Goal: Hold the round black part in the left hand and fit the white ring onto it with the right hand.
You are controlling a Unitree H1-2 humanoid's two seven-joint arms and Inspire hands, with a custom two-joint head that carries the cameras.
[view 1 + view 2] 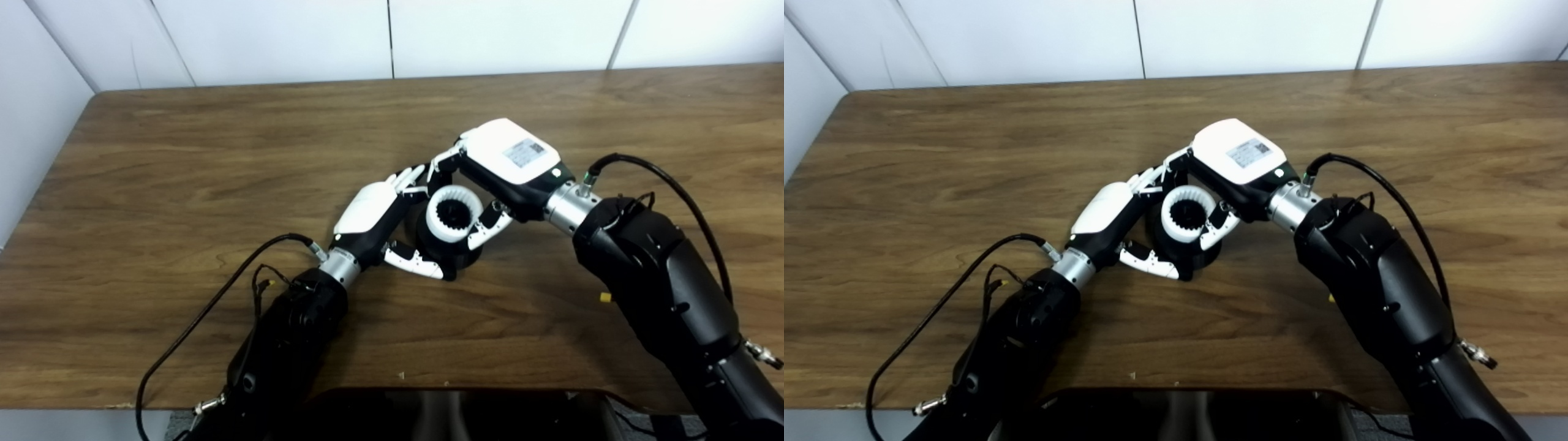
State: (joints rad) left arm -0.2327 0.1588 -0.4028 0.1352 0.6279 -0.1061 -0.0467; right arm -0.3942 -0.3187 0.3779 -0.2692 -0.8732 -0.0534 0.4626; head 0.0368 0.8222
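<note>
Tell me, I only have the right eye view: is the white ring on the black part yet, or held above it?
Observer: In the left eye view the white ring rests on top of the round black part, tilted toward the camera. I cannot tell if it is fully seated.
Operator: Where is the right thumb?
Observer: The right hand has its thumb against the ring's lower right side and its fingers over the far rim.
Operator: And the left hand?
Observer: The left hand cups the black part, with its thumb along the near side and its fingers behind.
</note>
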